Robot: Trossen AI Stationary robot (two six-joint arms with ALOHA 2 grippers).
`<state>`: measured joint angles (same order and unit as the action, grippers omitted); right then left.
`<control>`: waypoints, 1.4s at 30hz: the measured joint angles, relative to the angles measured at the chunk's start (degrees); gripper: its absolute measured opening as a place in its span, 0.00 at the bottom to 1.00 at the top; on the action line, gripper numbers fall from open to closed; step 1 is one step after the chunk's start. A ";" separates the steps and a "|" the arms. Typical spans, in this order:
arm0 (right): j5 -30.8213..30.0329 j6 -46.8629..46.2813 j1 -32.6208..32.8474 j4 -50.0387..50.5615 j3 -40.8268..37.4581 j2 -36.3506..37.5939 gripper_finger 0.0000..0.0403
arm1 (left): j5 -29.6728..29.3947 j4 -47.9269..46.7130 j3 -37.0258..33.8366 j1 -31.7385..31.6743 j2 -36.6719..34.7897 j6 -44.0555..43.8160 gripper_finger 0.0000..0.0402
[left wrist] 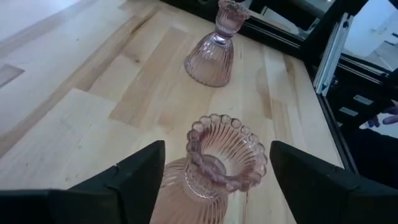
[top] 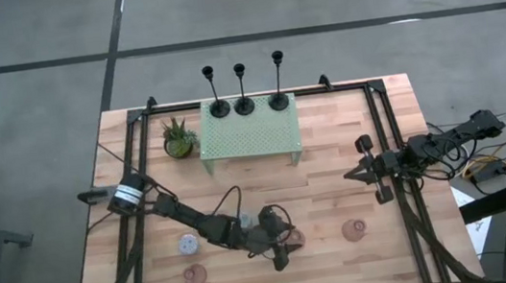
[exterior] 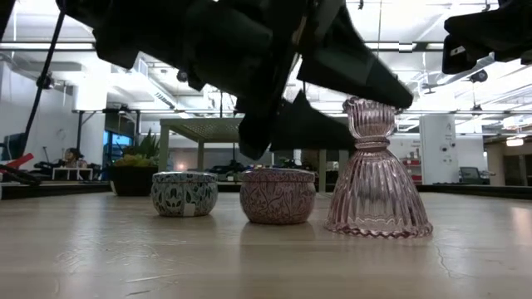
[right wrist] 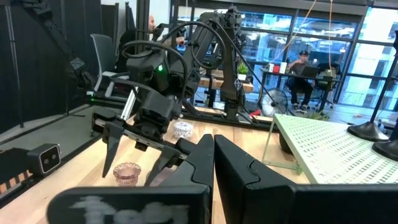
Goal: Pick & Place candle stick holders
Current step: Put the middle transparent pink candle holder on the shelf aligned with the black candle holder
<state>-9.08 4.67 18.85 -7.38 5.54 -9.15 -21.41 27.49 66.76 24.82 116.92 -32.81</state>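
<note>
My left gripper [left wrist: 214, 171] is open, its fingers standing on either side of the top of a ribbed pink glass holder [left wrist: 214, 177]. That holder stands upright on the table near the front middle [top: 291, 239]. A second pink glass holder [left wrist: 217, 53] stands farther right [top: 354, 231]. A pale blue patterned cup [top: 188, 244] and a pink patterned cup [top: 195, 274] stand at the front left. Three tall black candlesticks [top: 243, 102] stand on the mint-green shelf [top: 251, 140]. My right gripper [right wrist: 213, 152] is shut and empty at the table's right side [top: 352, 176].
A small potted plant [top: 178, 141] stands left of the shelf. Black frame rails [top: 391, 144] run along the table's left and right sides. Bare wood lies between the shelf and the front cups. People sit in the room beyond the table.
</note>
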 joint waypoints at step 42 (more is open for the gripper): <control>0.01 -0.09 -0.02 -0.07 0.02 0.00 0.02 | -3.96 2.74 7.08 -3.30 0.14 8.22 0.44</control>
<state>-9.07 4.58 18.83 -7.45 5.56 -9.15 -25.37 30.23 73.84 21.52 117.06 -24.59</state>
